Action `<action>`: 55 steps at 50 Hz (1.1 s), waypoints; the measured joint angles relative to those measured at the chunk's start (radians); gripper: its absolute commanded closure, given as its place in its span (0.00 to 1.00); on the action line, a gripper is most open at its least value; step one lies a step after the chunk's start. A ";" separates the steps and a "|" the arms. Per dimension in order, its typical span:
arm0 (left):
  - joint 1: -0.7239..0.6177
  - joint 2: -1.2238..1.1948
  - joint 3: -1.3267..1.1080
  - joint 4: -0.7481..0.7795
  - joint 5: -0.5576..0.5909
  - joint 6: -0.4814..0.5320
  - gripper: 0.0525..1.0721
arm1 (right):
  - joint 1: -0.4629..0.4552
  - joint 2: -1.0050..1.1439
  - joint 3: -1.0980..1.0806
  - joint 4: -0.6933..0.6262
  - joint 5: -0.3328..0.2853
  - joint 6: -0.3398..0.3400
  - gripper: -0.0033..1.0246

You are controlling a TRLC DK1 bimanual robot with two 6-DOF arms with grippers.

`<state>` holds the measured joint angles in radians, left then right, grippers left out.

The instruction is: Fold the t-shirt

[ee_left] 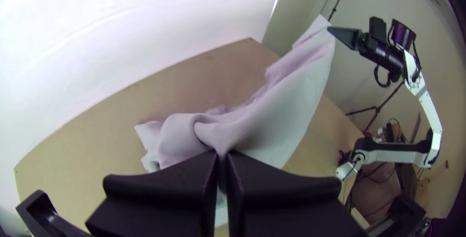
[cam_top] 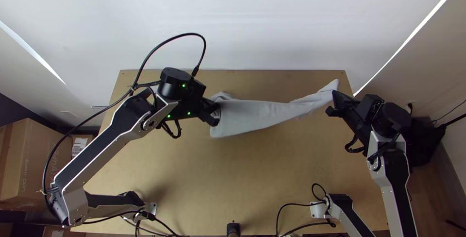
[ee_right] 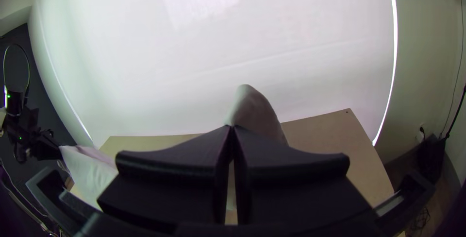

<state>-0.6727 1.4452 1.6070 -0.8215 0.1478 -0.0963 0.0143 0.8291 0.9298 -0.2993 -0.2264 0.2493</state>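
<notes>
Centre of the top view, the left gripper [ee_left: 222, 154] pinches the lifted t-shirt [cam_top: 257, 116]; farther right, the right gripper [ee_right: 232, 128] pinches its other end. Laying and folding apparently remain.

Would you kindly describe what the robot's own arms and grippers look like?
The left arm and right arm have silver-grey links with black strips and black joints. The left gripper and right gripper are black, each with two wide, flat fingers. A black cable loops off the left arm near small green lights.
</notes>
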 measured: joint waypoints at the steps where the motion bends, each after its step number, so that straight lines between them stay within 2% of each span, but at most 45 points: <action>1: -0.003 -0.003 -0.017 0.000 0.003 0.001 0.98 | 0.003 -0.002 -0.005 0.000 -0.002 0.000 0.97; 8: -0.056 0.021 -0.163 -0.004 0.034 0.035 0.98 | 0.003 0.011 -0.052 -0.021 -0.002 0.000 0.97; 12: -0.095 0.069 -0.216 -0.009 0.091 0.061 0.98 | -0.012 0.017 -0.069 -0.026 -0.003 0.000 0.97; 16: -0.115 0.128 -0.240 -0.008 0.177 0.092 0.98 | -0.042 0.022 -0.074 -0.028 -0.003 0.000 0.97; 22: -0.113 0.228 -0.236 0.032 0.211 0.119 0.98 | -0.068 0.029 -0.074 -0.027 -0.003 -0.003 0.97; 29: -0.082 0.386 -0.144 0.051 0.220 0.126 0.98 | -0.081 0.034 -0.085 -0.013 -0.002 -0.015 0.97; 40: -0.031 0.611 0.120 0.067 0.230 0.134 0.96 | -0.098 0.111 -0.171 0.113 -0.001 -0.010 0.97; 42: -0.023 0.650 0.173 0.072 0.230 0.130 0.83 | -0.107 0.134 -0.185 0.138 0.002 -0.007 0.97; 44: -0.016 0.686 0.219 0.081 0.230 0.120 0.61 | -0.117 0.159 -0.201 0.164 0.003 -0.002 0.97; 46: -0.009 0.717 0.255 0.082 0.230 0.108 0.32 | -0.127 0.179 -0.213 0.187 0.006 0.005 0.97; 47: -0.006 0.727 0.273 0.083 0.230 0.103 0.13 | -0.130 0.189 -0.218 0.195 0.006 0.006 0.97; 48: -0.004 0.739 0.291 0.088 0.230 0.097 0.02 | -0.134 0.201 -0.222 0.200 0.009 0.009 0.97; 49: -0.003 0.746 0.304 0.089 0.230 0.096 0.04 | -0.136 0.209 -0.224 0.205 0.010 0.011 0.97; 55: 0.007 0.750 0.347 0.091 0.230 0.093 0.04 | -0.140 0.233 -0.247 0.238 0.018 0.021 0.97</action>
<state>-0.6655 2.1948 1.9541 -0.7303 0.3775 -0.0032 -0.1257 1.0622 0.6827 -0.0616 -0.2089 0.2699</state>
